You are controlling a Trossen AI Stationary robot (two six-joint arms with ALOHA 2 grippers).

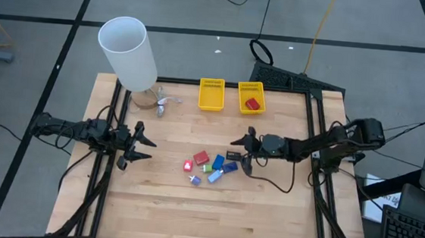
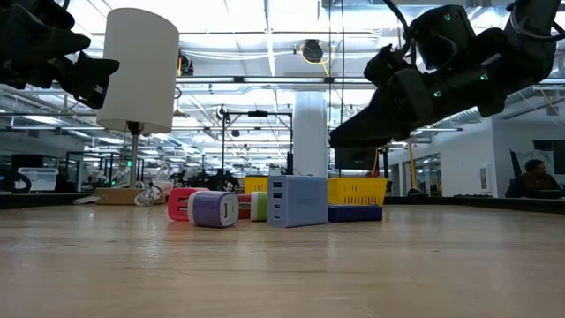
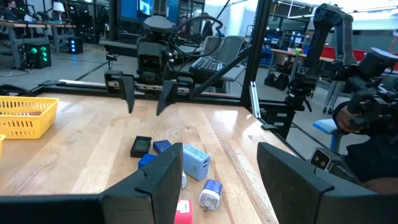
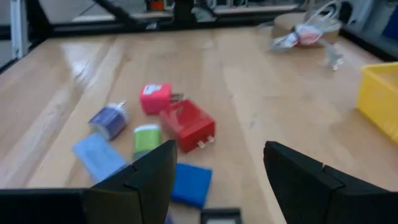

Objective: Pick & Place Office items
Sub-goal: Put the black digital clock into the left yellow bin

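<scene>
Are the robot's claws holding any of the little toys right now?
No. Both are open and empty: the left gripper waits off to the side, and the right gripper hovers by the pile of items.

The desk (image 1: 160,206) is pale, smooth wood with a soft sheen, the baskets (image 1: 211,94) yellow plastic mesh, the office items (image 1: 210,167) smooth plastic.

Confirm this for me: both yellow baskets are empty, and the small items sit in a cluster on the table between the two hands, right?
Not quite. Only the left yellow basket is empty; the right yellow basket already holds a red item, as the high view shows. The rest is right: the small items sit clustered on the table between the left hand and the right hand.
</scene>
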